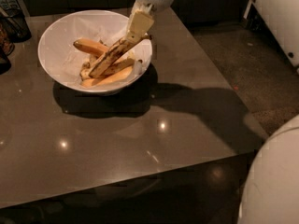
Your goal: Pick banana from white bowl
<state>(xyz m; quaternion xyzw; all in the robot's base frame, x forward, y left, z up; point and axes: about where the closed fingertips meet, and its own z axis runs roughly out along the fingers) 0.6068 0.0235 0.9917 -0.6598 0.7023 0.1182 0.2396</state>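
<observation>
A wide white bowl [60, 41] sits at the back left of the dark table. My gripper [138, 29] is over the bowl's right rim, shut on the stem end of the long mottled banana [110, 57]. That banana is tilted, its right end lifted above the rim and its left end resting low among the other fruit. A smooth yellow-orange banana [88, 45] lies at the back of the bowl. Another yellow banana [110, 78] lies along the front. A shorter spotted one [117, 66] lies between them.
The dark glossy table [140, 139] reaches to a front edge and a right edge near the floor [247, 55]. Dark objects [11, 22] stand at the far left. My white body [271, 181] fills the lower right corner.
</observation>
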